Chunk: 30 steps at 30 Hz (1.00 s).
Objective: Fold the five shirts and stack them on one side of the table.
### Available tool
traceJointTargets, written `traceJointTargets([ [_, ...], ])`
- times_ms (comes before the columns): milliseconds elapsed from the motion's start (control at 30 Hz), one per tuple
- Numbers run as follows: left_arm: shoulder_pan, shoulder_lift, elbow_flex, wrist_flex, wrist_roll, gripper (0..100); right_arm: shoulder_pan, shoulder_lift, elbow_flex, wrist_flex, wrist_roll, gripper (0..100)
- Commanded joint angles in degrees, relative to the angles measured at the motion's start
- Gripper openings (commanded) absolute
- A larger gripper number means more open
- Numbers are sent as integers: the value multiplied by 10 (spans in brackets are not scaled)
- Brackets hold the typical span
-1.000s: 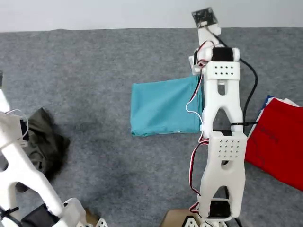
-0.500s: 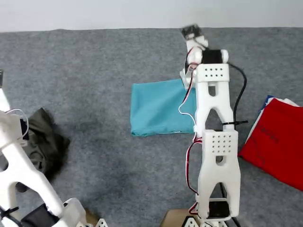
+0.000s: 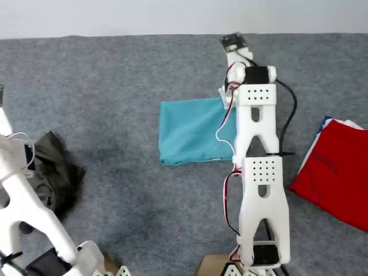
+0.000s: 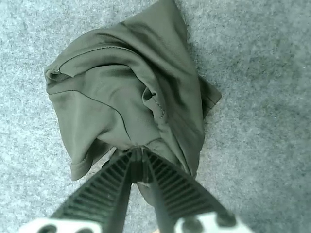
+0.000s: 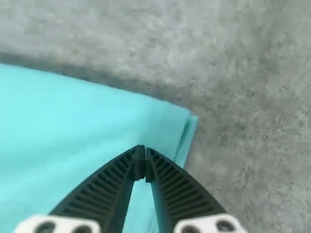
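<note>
Farther left in the high view than a second ago: right arm [image 3: 261,172], now across the right edge of the folded teal shirt [image 3: 192,129] at centre. Right gripper [image 5: 140,154] pressed together over that shirt's corner. Left gripper [image 4: 138,155] pinching the crumpled olive shirt [image 4: 121,92] at far left, unmoved. Print on the red shirt [image 3: 336,172] at right too small to read.

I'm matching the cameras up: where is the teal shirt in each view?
High view: teal shirt, mid-table, partly beneath the right arm.
Right wrist view: its corner, beneath the right gripper.
Left wrist view: olive shirt instead, in the left gripper.
Shared landmark: the grey table cover.
</note>
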Motion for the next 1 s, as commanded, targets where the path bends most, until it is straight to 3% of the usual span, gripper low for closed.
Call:
traceJointTargets([
  [0, 2, -16, 0, -7, -5, 6, -15, -42, -29, 39, 2, 10],
  [333, 1, -18, 0, -4, -5, 6, -16, -179, 202, 39, -7, 10],
  [567, 1, -15, 0, -6, -5, 6, -86, -298, 358, 36, -36, 10],
  [767, 1, -18, 0, -3, -4, 6, -145, -255, 377, 36, -36, 10],
  [967, 0, -19, 0, -2, -4, 6, -127, -128, 376, 36, -33, 10],
])
